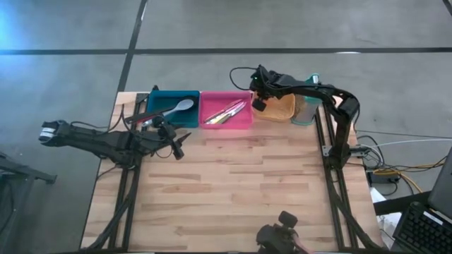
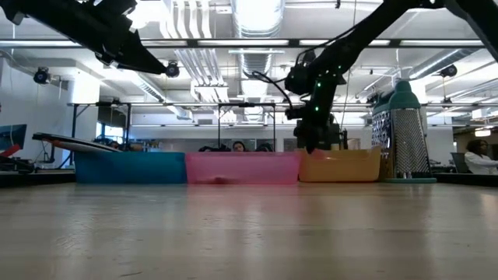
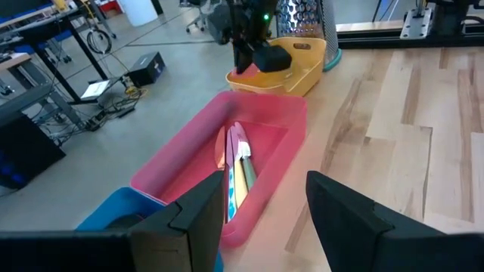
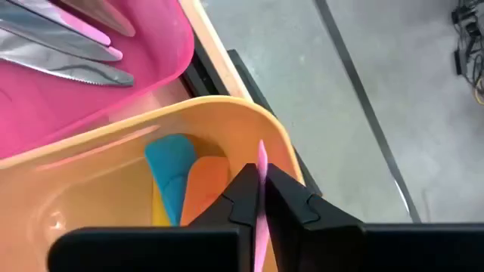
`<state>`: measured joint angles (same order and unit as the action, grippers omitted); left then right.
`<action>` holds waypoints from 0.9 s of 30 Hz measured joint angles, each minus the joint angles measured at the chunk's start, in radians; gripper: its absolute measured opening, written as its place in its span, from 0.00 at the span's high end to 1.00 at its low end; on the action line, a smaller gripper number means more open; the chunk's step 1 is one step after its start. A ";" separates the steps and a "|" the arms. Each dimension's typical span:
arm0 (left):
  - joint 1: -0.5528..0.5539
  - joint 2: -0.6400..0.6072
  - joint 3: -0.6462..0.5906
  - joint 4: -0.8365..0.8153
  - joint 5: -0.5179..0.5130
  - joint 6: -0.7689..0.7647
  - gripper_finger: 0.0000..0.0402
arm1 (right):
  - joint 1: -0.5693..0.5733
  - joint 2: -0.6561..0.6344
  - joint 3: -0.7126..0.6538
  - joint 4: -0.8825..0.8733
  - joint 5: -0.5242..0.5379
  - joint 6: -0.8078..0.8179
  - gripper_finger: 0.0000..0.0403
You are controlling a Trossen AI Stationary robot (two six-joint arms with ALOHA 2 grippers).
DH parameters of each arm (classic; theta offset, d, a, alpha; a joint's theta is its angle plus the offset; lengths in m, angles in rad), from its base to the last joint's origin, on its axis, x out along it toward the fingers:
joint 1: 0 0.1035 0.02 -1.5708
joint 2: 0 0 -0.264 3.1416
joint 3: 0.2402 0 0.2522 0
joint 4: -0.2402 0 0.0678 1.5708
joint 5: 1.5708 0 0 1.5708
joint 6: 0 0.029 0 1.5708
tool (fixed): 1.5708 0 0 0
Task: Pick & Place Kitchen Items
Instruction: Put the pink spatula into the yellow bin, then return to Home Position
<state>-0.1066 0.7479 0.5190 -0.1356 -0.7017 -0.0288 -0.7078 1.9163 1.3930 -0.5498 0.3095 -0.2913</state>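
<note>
My right gripper [image 1: 258, 104] hangs over the orange bin [image 1: 281, 107] and is shut on a thin pink utensil [image 4: 261, 162]. Blue [image 4: 170, 170] and orange [image 4: 206, 181] pieces lie in that bin. The pink bin [image 1: 226, 121] holds several knives [image 1: 226, 113], one with a pink handle [image 4: 91, 26]. The teal bin [image 1: 169, 120] holds a grey spoon [image 1: 176, 108], and black spoons [image 1: 138, 116] lie across its left rim. My left gripper [image 3: 266, 189] is open and empty above the table, just in front of the bins [image 1: 176, 149]. My right gripper pinches the thin pink utensil between its two fingers [image 4: 240, 193]. I see the piece edge-on, and a short end [image 4: 262, 151] sticks out past the fingertips. It is clear of the orange bin's floor. Which part of the utensil this is, I cannot tell.
The upright teal-and-white grater [image 1: 308, 106] stands right of the orange bin, close to my right arm. The bins line the table's far edge. Bare wood [image 1: 240, 183] fills the middle and near part of the table. People sit in the room behind [image 2: 238, 145].
</note>
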 joint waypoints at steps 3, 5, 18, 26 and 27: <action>0.000 0.000 0.000 0.000 0.000 -0.001 0.53 | 0.000 -0.019 -0.001 -0.001 -0.002 0.009 0.91; 0.000 0.000 0.000 0.000 0.000 -0.002 0.53 | 0.000 -0.023 -0.001 -0.008 -0.021 0.019 0.86; 0.000 0.000 0.000 0.000 -0.002 -0.002 0.53 | 0.062 -0.172 0.000 -0.039 -0.034 0.078 0.60; 0.000 0.000 0.000 -0.002 -0.004 -0.002 0.53 | 0.108 -0.389 -0.045 -0.048 -0.160 0.134 0.59; 0.000 0.000 0.000 -0.003 -0.004 -0.002 0.53 | 0.110 -0.424 -0.061 -0.046 -0.223 0.148 0.59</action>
<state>-0.1068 0.7479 0.5190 -0.1387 -0.7055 -0.0303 -0.5975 1.4922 1.3320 -0.5957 0.0862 -0.1428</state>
